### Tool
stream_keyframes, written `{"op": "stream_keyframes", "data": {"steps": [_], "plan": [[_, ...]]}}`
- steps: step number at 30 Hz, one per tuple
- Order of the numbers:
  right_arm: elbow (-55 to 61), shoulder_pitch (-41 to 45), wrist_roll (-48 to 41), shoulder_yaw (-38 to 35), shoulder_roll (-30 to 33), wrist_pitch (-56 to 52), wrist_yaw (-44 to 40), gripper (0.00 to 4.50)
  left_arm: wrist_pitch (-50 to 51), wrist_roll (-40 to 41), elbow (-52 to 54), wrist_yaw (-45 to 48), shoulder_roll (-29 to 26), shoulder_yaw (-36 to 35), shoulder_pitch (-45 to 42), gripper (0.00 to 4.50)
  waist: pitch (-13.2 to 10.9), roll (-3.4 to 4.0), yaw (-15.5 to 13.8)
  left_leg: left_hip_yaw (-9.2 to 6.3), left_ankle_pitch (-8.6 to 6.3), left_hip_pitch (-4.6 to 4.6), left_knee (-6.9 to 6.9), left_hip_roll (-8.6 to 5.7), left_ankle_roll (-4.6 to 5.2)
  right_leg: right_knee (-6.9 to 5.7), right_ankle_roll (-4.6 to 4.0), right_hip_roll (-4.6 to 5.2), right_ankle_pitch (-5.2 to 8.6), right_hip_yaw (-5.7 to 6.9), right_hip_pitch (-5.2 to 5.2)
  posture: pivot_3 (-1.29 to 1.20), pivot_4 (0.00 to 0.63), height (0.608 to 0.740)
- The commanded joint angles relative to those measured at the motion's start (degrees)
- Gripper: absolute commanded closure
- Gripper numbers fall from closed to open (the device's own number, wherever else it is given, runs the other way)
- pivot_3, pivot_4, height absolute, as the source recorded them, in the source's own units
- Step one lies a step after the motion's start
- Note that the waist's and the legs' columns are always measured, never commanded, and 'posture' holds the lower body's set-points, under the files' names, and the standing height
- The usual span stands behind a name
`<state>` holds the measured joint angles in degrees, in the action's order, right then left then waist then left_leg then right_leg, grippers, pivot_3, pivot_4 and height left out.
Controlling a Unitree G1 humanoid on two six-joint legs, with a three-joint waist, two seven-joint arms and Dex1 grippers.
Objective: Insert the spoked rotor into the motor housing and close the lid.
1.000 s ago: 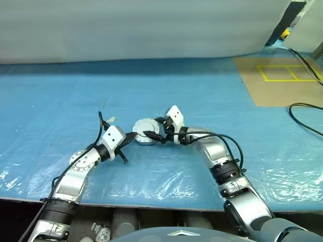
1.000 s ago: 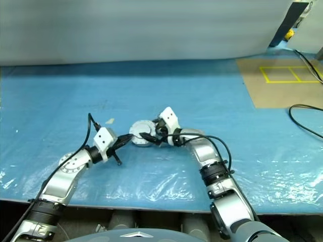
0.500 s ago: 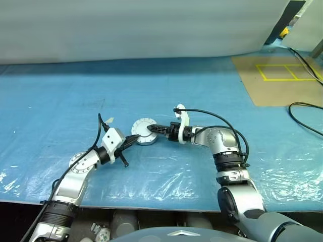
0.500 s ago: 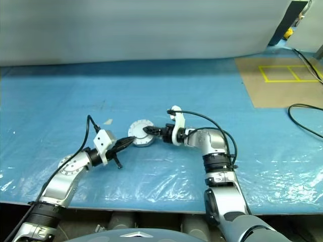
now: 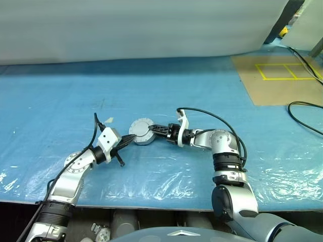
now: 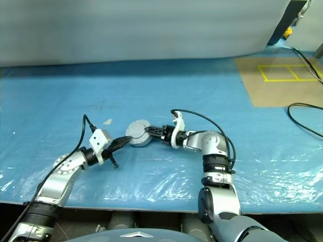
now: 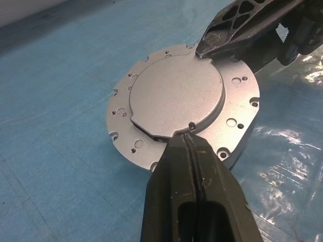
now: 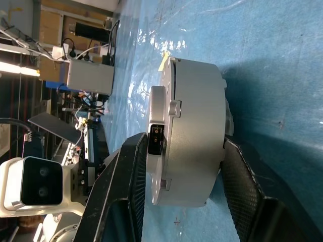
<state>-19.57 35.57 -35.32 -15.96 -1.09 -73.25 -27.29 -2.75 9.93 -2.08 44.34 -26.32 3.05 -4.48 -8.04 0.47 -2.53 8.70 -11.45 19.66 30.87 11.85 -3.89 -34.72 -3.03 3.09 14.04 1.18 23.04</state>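
On crinkly blue sheet (image 5: pixel 212 96), round matte-metal motor housing (image 5: pixel 142 132) (perhaps lidded).

No writing or labels can be read anywhere.

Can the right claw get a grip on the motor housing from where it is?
Probably yes: the right claw already straddles the motor housing, one finger on each side, nothing between.

Both end effectors, left (image 6: pixel 122 142) and right (image 6: pixel 149 130), meet the motor housing (image 6: pixel 137 133) on blue sheeting (image 6: pixel 202 96).
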Motion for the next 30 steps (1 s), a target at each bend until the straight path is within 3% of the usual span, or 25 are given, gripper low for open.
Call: {"op": "stream_keyframes", "data": {"steps": [1,7,10,12,19,25,30], "plan": [[-2.3,-0.3,0.2,1.1,-1.4,-1.9,2.4,2.73,0.3,0.4,-0.5,-1.0,1.1,-0.2,-0.9,4.50,0.0,0.00,0.0,0.00,0.00,0.00,0.00,0.00,0.00,0.00,0.00,0.00,0.00,0.00,0.00,0.00,0.150,0.740],[-4.3,1.1,-2.6,-3.7,-2.6,-2.2,4.5,2.74,1.2,1.8,-0.5,-2.6,2.5,-2.4,-1.8,4.50,0.0,0.01,0.0,0.01,0.00,0.00,0.00,-0.01,0.00,-0.04,-0.01,0.00,0.00,0.00,0.00,0.00,0.150,0.740],[-4.0,1.2,-3.2,-3.5,-2.6,-2.2,4.8,2.85,0.9,1.2,-0.7,-2.3,2.4,-1.9,-2.0,4.50,-0.1,0.04,0.0,0.01,0.00,0.01,0.00,0.00,0.00,-0.06,-0.01,0.00,-0.01,0.00,0.02,0.00,0.150,0.740],[-4.2,1.3,-3.6,-3.9,-2.9,-1.9,5.3,3.33,0.7,1.2,-0.8,-2.3,2.5,-1.8,-2.2,4.50,-0.1,0.06,0.0,0.00,0.00,0.01,0.01,0.01,0.00,-0.05,-0.01,0.00,-0.02,0.01,0.10,0.00,0.150,0.740],[-3.9,0.8,-2.1,-1.4,-2.5,-0.7,5.1,3.34,0.9,2.3,-0.5,-2.9,3.4,-2.4,-1.9,4.50,-0.1,0.06,0.0,0.00,0.01,0.08,0.03,-0.01,-0.01,-0.04,-0.01,0.00,-0.02,0.02,0.10,0.00,0.150,0.740],[-4.1,2.1,-4.4,-5.0,-3.6,4.0,5.2,3.34,6.3,12.3,3.5,-6.3,7.4,-9.9,-0.5,4.50,-0.3,-0.03,0.1,0.01,0.01,0.08,0.05,0.02,-0.01,-0.06,-0.02,-0.01,-0.02,0.02,0.15,0.00,0.150,0.740],[-5.1,5.3,-10.0,-11.5,-6.0,7.3,7.1,3.34,15.4,28.5,7.5,-12.3,12.6,-19.0,-0.4,4.50,-0.5,-0.17,0.3,0.00,0.02,0.39,0.10,0.05,-0.03,-0.06,-0.06,-0.09,-0.04,0.04,0.35,0.00,0.150,0.740]]}}
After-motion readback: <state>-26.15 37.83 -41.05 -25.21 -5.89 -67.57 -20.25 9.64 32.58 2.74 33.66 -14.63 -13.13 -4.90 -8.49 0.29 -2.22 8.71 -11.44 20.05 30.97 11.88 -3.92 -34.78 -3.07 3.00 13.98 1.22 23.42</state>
